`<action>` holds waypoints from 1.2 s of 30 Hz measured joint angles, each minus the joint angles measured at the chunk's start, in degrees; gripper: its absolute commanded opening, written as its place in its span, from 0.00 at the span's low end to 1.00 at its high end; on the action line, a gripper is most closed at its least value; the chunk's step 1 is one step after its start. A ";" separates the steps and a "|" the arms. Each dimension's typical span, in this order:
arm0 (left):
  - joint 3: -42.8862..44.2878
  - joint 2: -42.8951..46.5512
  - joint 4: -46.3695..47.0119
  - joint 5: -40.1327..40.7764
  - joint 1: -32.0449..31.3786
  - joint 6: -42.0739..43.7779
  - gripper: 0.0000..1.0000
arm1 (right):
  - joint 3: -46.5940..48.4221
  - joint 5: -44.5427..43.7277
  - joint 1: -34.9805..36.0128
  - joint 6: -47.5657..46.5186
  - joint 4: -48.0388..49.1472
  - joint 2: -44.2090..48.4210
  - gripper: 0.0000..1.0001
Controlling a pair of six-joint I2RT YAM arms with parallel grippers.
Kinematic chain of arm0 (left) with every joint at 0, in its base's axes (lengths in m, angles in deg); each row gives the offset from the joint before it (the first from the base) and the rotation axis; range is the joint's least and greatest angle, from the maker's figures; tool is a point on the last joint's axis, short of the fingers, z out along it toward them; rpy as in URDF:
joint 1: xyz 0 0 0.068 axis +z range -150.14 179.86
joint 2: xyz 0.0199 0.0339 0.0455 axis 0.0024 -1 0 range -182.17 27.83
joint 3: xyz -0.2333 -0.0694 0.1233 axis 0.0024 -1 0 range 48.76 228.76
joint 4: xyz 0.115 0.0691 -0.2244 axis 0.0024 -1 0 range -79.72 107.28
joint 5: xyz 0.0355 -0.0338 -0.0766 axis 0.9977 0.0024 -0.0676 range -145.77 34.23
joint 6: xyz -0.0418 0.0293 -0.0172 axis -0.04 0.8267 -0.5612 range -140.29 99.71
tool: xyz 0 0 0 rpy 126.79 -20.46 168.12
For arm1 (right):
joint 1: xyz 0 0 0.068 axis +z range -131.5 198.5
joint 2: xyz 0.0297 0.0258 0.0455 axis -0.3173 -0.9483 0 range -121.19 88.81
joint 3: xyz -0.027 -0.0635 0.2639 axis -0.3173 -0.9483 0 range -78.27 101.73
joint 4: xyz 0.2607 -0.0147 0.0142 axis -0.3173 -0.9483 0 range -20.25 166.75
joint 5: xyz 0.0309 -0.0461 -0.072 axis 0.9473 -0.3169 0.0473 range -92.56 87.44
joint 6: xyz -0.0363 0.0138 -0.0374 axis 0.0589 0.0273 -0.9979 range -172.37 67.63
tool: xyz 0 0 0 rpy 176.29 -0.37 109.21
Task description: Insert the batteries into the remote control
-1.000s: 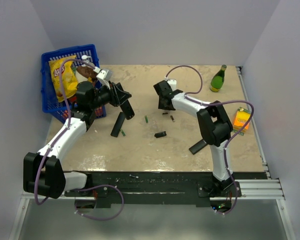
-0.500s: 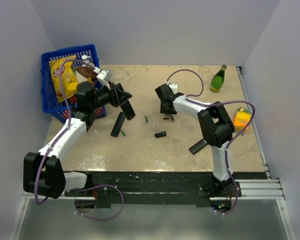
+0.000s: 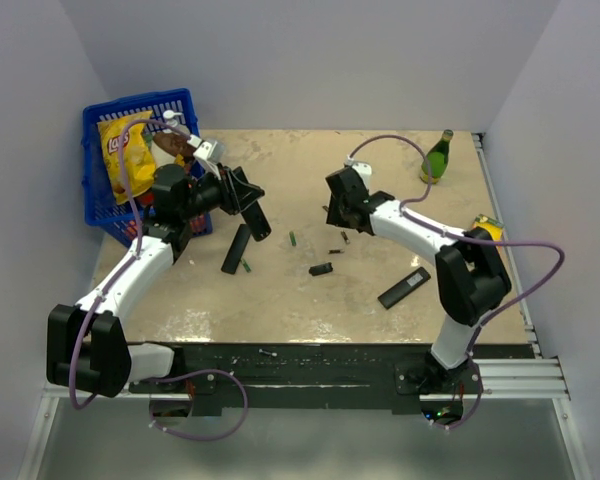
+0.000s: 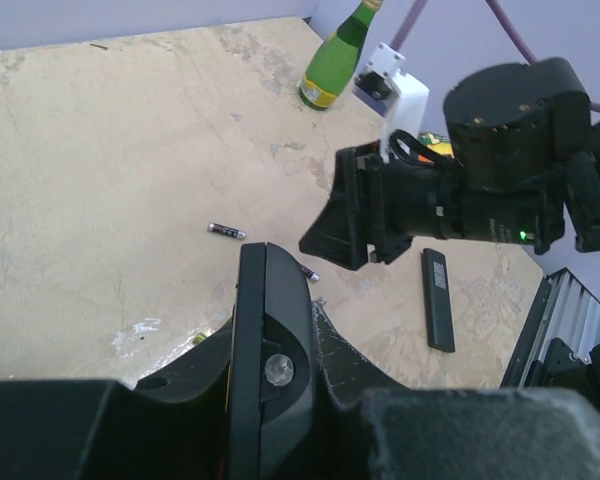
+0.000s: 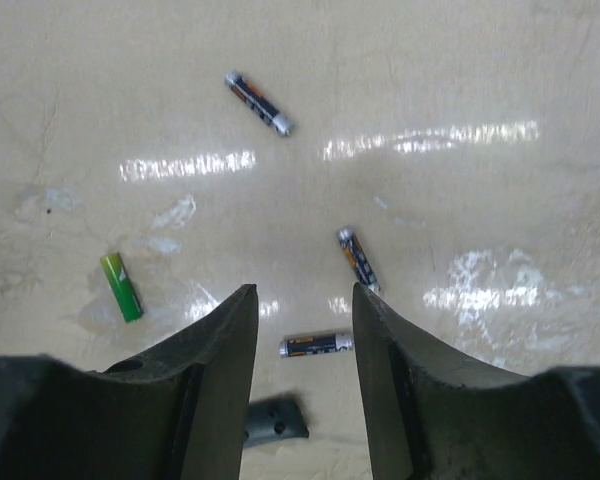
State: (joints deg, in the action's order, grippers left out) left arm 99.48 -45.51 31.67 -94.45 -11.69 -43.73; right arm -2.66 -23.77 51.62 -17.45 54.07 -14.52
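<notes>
- Hovering over the batteries (image 5: 316, 345), loose on the table (image 3: 280, 300), with right gripper (image 5: 302, 300) spread, pinching nothing.
- Probably light, slick, quick to roll: pinch across mid-barrel.
- Further left, spotting remote control (image 3: 236, 248) lying flat; left gripper (image 3: 256, 222) closed on another remote.

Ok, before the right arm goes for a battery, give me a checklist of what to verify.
1. Right tool open: ok, fingers apart.
2. Battery in its gap: ok, though it lies finger to finger, so closing may press its ends.
3. Neighbours out of the way: not ok, a second battery ends close by one finger; the third battery lies well away.
4. Left tool gripping a black remote: ok.
5. That remote's battery bay open and facing up: cannot tell.
6. Right tool's height over the table: clear of it, but by how much, cannot tell.
</notes>
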 measured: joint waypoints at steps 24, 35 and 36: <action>-0.07 0.00 1.20 -0.13 -0.11 -0.13 0.00 | -37.62 19.54 -0.02 35.93 29.51 13.11 0.50; -0.07 0.00 1.18 -0.13 -0.11 -0.13 0.00 | -29.31 17.68 0.26 29.64 25.88 7.13 0.44; -0.07 0.00 1.18 -0.13 -0.11 -0.13 0.00 | -28.46 17.33 0.37 28.39 24.94 6.73 0.43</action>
State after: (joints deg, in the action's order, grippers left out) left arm 99.42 -45.51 32.85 -94.58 -11.80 -43.87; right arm -31.11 -6.43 51.99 10.94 79.01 -7.79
